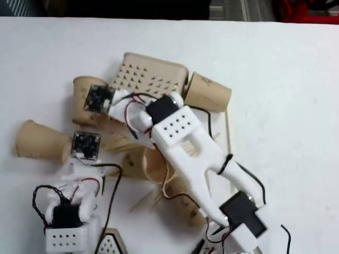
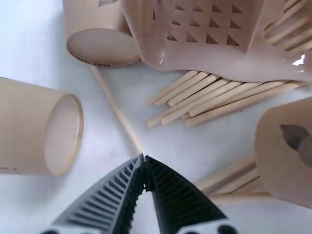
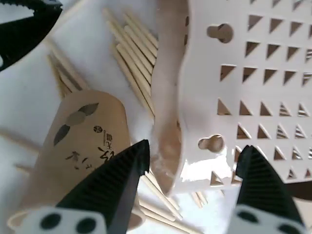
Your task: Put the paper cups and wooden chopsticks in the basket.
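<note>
**Light, crushable, quick to roll**

The paper cups [image 2: 34,129] are lying sideways around the tipped basket [image 3: 253,97], light and crushable; I'd pinch a rim gently. The wooden chopsticks [image 2: 214,95] are lying fanned beside it, stiff, thin, likely to roll. The right gripper [image 3: 195,146] is gaping across the basket's edge; the left gripper [image 2: 145,158] is hovering, jaws closed.

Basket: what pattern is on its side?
Rows of small triangle holes in the beige basket, best seen in the right wrist view.
</note>
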Robot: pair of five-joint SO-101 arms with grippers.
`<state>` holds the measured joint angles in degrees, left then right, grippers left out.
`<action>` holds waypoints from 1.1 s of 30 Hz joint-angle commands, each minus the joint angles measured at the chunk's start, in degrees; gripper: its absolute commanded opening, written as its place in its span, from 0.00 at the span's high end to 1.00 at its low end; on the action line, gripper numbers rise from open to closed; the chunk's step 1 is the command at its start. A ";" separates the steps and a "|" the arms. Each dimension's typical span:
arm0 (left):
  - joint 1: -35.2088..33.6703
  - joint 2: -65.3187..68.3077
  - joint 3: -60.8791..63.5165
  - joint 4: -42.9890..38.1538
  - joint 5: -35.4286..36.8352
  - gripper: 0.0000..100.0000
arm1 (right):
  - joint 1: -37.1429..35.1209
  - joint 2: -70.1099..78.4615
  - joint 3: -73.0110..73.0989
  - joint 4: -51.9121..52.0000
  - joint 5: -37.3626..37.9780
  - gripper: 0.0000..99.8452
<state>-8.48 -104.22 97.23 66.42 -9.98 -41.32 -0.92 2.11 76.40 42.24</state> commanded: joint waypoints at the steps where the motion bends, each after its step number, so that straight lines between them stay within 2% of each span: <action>1: -0.40 -0.40 -0.26 -0.70 -0.44 0.97 | -0.13 0.92 -2.29 -2.59 0.97 0.71; 10: -0.40 -0.40 -0.26 -0.62 -0.44 0.97 | 4.79 8.22 -2.29 -12.62 1.05 0.71; 16: -0.40 -0.40 -0.26 -0.62 -0.44 0.97 | 6.46 8.57 -2.29 -16.31 1.05 0.89; 19: -0.40 -0.40 -0.26 -0.62 -0.44 0.97 | 7.34 8.48 -2.29 -18.33 1.05 0.93; 33: -0.40 -0.40 -0.26 -0.62 -0.44 0.97 | 9.27 -2.68 -2.64 -19.03 1.05 0.97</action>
<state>-8.48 -104.22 97.23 66.42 -9.98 -32.79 0.92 0.62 57.85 43.12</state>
